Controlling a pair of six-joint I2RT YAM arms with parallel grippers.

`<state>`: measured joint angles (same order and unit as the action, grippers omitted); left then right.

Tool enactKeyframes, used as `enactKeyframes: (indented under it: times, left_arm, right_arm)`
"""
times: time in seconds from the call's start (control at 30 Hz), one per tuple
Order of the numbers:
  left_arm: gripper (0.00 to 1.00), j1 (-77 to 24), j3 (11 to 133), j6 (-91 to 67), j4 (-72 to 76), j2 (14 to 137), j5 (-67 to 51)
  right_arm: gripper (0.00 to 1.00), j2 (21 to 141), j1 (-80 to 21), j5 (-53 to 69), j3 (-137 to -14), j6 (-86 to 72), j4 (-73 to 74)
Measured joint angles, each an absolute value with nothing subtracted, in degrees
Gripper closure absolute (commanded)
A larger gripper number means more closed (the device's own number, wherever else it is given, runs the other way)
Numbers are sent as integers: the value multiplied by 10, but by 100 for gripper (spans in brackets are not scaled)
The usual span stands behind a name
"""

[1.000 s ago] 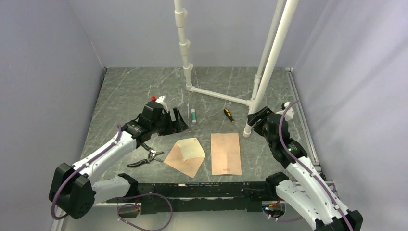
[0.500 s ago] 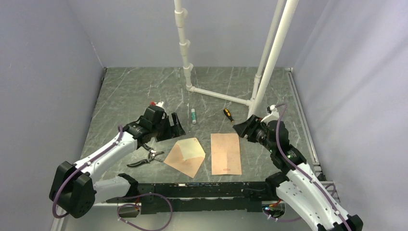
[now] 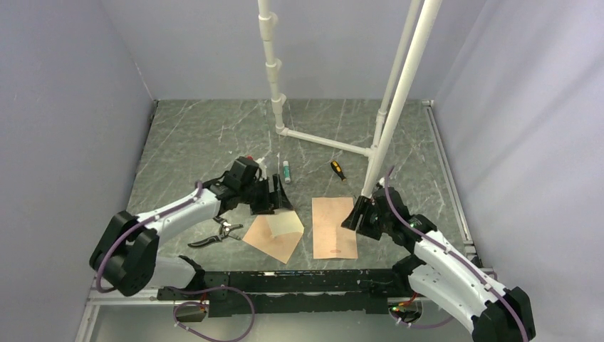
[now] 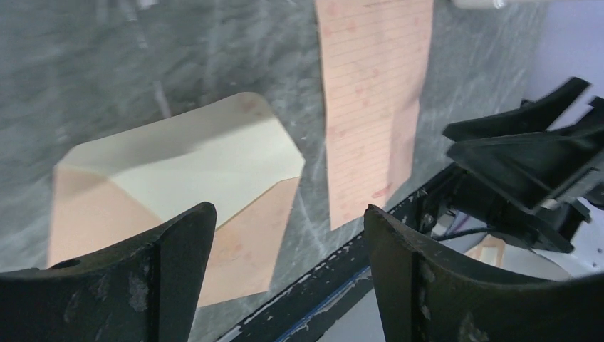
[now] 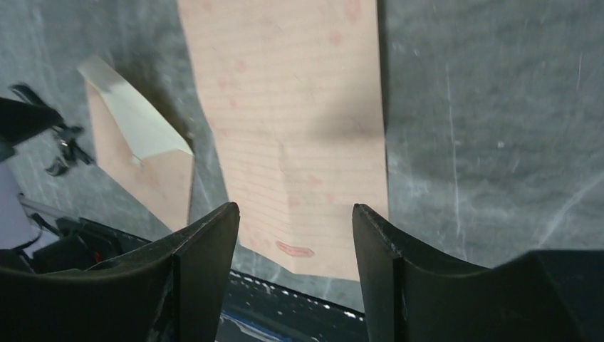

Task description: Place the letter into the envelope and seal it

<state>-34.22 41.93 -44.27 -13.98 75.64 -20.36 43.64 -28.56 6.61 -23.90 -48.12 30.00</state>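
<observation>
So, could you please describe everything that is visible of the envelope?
The envelope is pinkish-tan kraft paper. Its pointed flap is open, showing a pale cream inside, and looks slightly raised. It lies at an angle on the dark marbled table, left of the letter, a gap between. The left hand hangs open over the flap end; nothing seems to touch the envelope.
</observation>
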Motion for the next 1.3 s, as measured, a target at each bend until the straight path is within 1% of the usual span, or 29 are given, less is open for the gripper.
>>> enactKeyframes:
  times: [0.1, 0.2, 0.3, 0.4, 0.53, 0.67, 0.83, 1.1, 1.3]
  left_arm:
    - [20, -358, 440, -448, -119, 791, -221]
    - [17, -376, 487, -454, -105, 847, -231]
    - [16, -395, 549, -459, -101, 914, -231]
    - [17, -411, 609, -460, -109, 982, -229]
    - [16, -423, 651, -469, -127, 1043, -226]
    - [15, -425, 661, -489, -163, 1064, -225]
    - [15, -425, 678, -510, -192, 1077, -222]
    - [15, -434, 682, -538, -193, 1096, -244]
    - [16, -434, 682, -554, -183, 1103, -262]
  right_arm:
    - [44, 438, -286, 80, -227, -492, 304]
    - [40, 441, -287, 91, -224, -502, 304]
    - [40, 455, -287, 94, -224, -507, 305]
    - [43, 475, -287, 102, -224, -507, 302]
    - [51, 497, -287, 121, -223, -504, 290]
    - [56, 523, -287, 126, -223, -504, 288]
    - [60, 561, -287, 121, -219, -508, 293]
    - [63, 580, -286, 116, -222, -524, 292]
    - [64, 591, -286, 117, -226, -532, 288]
